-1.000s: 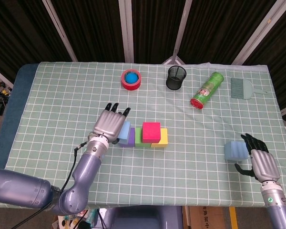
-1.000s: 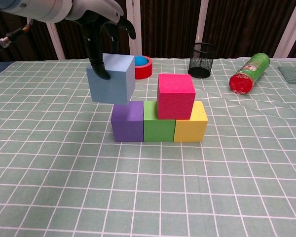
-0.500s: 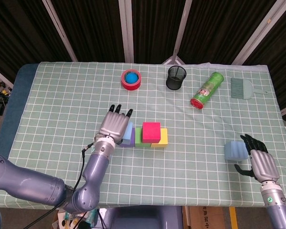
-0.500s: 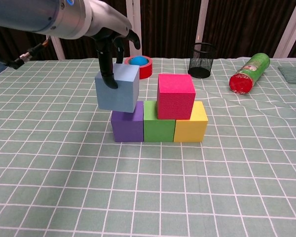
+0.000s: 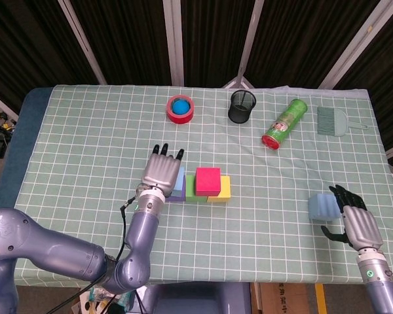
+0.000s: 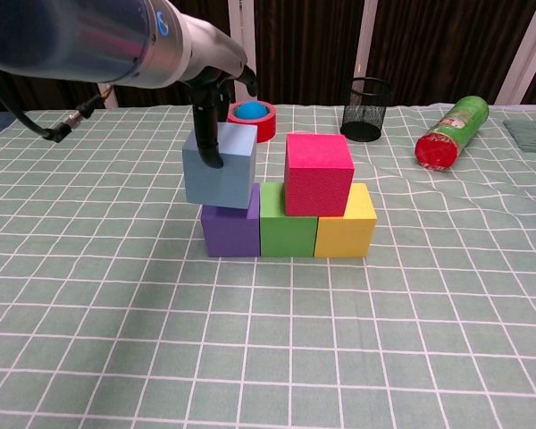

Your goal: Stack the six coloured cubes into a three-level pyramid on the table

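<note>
Alignment governs the coming move: the left robot hand [image 6: 216, 107] holds the blue-grey cube [image 6: 220, 166] tilted over the purple cube [image 6: 230, 231], overhanging away from the red cube [image 6: 318, 174]. We see the right robot hand [image 5: 355, 221] beside a light-blue cube [image 5: 323, 207], its grasp unclear; no writing is readable.

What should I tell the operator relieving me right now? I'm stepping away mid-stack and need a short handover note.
Left hand holds the grey-blue cube tilted over the purple cube, not yet seated.
Right hand rests beside the light blue cube at the table's right edge; whether it grips is unclear.
Done: base row of purple, green cube and yellow cube; pink cube on top over green and yellow.
Left: seat the grey-blue cube beside pink, then cap with the light blue one.
</note>
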Tool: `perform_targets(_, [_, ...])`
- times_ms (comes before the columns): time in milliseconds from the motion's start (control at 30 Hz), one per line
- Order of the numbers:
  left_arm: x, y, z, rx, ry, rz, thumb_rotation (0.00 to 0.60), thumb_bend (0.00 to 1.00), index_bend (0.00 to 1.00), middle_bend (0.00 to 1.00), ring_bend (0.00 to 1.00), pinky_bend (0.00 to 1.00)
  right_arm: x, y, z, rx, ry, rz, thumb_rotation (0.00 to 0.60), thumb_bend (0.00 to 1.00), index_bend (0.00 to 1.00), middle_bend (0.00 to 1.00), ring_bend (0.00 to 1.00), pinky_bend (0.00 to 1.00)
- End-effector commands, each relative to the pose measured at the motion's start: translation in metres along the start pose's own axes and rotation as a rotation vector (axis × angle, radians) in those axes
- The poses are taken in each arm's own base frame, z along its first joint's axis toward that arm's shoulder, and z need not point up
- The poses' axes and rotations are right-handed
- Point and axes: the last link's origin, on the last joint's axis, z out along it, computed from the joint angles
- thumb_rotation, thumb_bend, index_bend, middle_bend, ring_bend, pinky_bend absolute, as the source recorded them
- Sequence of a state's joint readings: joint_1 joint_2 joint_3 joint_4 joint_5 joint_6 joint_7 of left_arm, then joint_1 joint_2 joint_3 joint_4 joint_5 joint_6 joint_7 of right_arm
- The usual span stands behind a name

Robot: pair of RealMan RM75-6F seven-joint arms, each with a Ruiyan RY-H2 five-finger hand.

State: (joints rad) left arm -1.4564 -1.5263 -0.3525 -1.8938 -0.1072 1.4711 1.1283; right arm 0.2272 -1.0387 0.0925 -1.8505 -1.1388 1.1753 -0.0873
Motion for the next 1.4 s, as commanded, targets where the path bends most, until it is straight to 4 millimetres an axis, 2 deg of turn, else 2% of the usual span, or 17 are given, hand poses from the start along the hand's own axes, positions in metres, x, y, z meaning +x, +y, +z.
perform_targets(33, [0.000,0.003,0.001,0.002,0.005,0.001,0.600,0.34,0.00,0.32,0.02,0.09,0.000,0.000,0.000,0.001,-0.002,0.001,0.600,0.31,0.00,0.00,0.00,0.00])
perform_targets(833, [-0.006,0.020,0.005,0.026,0.014,-0.047,0.600,0.34,0.00,0.33,0.02,0.09,0.001,0.000,0.000,-0.005,-0.002,0.011,0.600,0.31,0.00,0.00,0.00,0.00])
perform_targets(1400, [-0.005,0.024,0.007,0.029,0.030,-0.065,0.600,0.34,0.00,0.33,0.02,0.09,0.001,0.000,0.000,-0.006,-0.007,0.017,0.600,0.31,0.00,0.00,0.00,0.00])
